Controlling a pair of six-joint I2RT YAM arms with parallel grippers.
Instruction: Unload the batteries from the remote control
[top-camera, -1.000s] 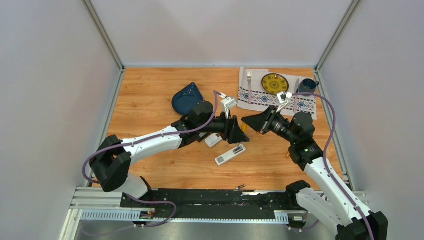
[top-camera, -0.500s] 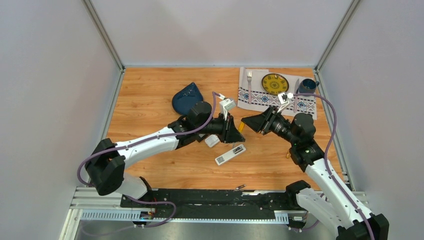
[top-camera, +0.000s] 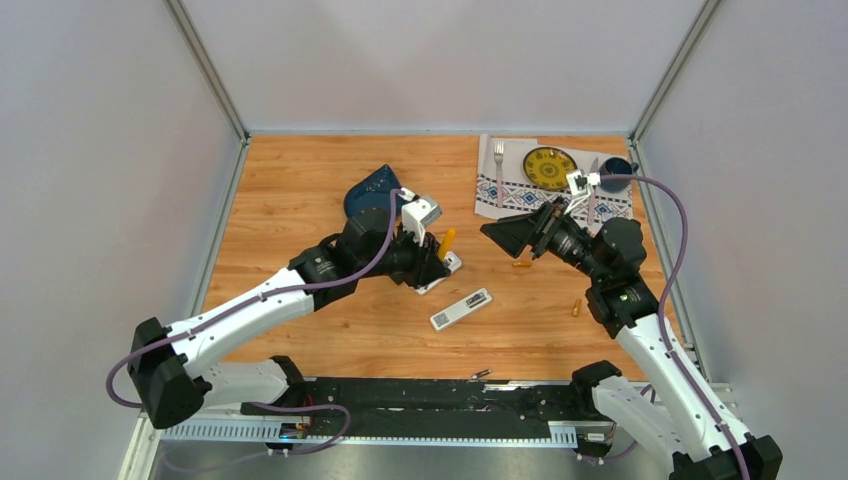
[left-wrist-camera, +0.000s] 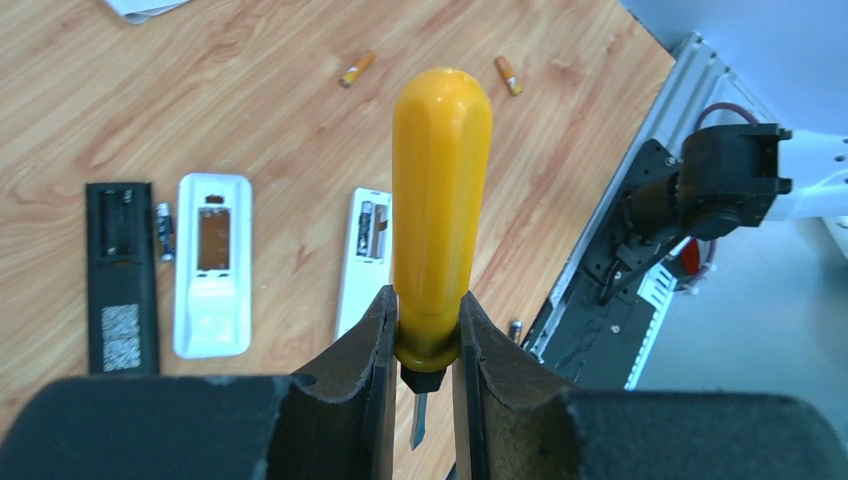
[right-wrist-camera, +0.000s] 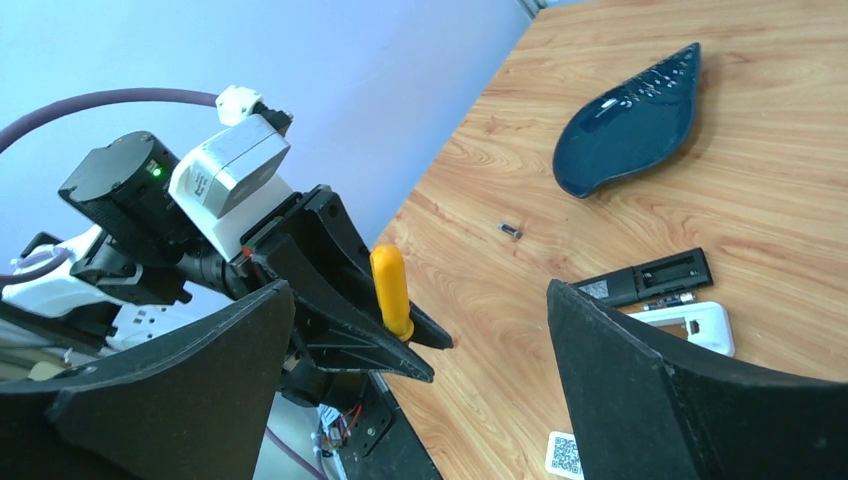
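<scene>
— What is gripped?
— The screwdriver is clamped by its handle in the left pincer; the right pincer is spread wide.
— And the batteries?
— Two orange ones are seen on the desk, right of the labelled white remote.

Top cam looks down from high; wrist cams close, share screwdriver.

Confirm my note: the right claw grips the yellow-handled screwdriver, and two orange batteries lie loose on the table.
Wrong arm. The left claw grips the yellow-handled screwdriver, pinching the base of its handle, as the left wrist view shows. The right claw stands open and empty. The two orange batteries do lie loose on the table.
</scene>
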